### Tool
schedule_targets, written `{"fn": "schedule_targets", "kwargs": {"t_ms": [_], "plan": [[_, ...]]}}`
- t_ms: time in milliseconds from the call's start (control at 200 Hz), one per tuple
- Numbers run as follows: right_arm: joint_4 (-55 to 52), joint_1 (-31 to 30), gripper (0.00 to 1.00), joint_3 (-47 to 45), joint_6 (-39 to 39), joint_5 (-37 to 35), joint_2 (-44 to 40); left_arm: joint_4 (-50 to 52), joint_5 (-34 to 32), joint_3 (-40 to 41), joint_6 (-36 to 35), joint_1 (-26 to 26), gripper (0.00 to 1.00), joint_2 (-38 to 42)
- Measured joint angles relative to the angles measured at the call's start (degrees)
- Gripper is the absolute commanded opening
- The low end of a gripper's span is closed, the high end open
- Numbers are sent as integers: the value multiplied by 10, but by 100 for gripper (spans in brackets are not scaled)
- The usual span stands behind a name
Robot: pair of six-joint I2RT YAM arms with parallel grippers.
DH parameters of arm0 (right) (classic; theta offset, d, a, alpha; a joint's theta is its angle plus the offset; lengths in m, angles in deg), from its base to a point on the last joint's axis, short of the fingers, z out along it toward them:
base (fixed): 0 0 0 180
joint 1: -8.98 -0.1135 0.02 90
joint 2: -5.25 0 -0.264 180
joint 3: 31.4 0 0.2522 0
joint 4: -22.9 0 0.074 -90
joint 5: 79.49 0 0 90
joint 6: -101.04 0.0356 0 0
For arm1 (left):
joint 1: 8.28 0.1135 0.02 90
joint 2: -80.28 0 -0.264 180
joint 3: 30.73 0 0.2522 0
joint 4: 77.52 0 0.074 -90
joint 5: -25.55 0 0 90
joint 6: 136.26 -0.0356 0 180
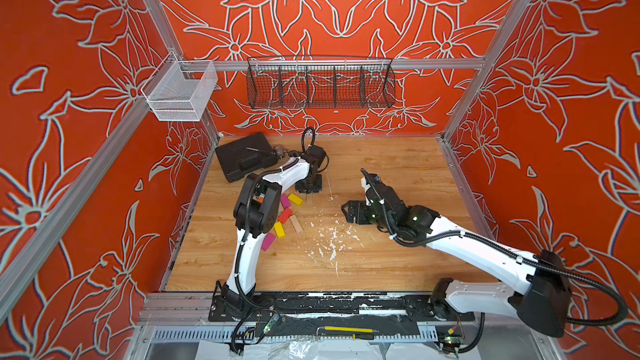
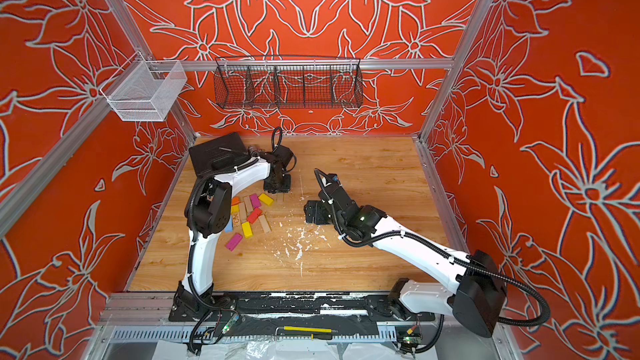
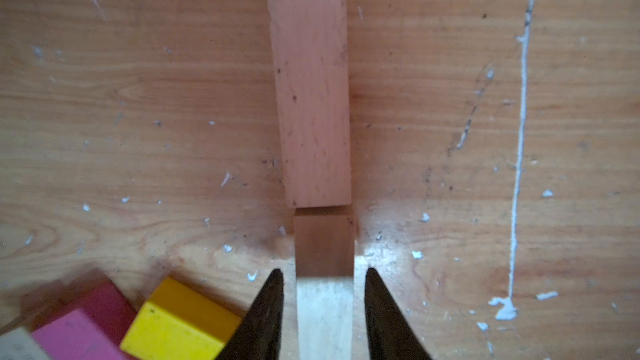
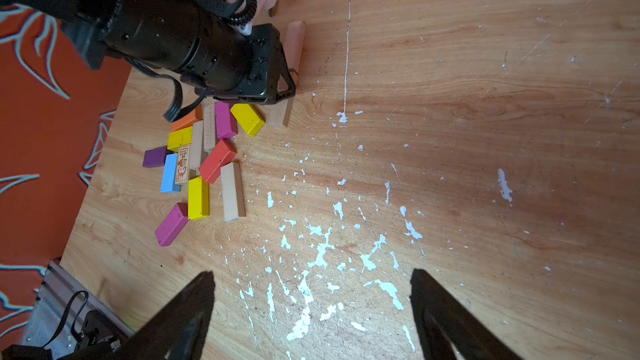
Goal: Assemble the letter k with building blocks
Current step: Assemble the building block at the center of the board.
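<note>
The left tool (image 3: 323,271) straddles a pale block (image 3: 323,247) on the desk (image 3: 450,133), jaws barely spread. The block lies end-to-end with a second pale block (image 3: 310,81). Spare blocks (image 2: 246,229) lie at seven o'clock. The right tool (image 4: 311,278) gapes empty. A crooked withdrawal could knock the stem askew.

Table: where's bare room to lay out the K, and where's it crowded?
Free: the far right of the table, between back wall and right gripper; also the near strip before the front rail. Crowded: the block pile beside the left arm, and the black case corner.
</note>
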Motion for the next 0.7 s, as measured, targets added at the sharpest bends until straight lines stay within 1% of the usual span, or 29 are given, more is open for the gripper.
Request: {"fn": "schedule_targets", "kwargs": {"t_ms": [220,365,701], "plan": [[0,0,90,0,0,-1,0,4,-4,-7,0,0,34,-8],[0,0,90,0,1,-2,0,8,-6,-11,0,0,30,-14],[0,0,90,0,1,-2,0,10,-7,-16,-2,0,29,-17]]}}
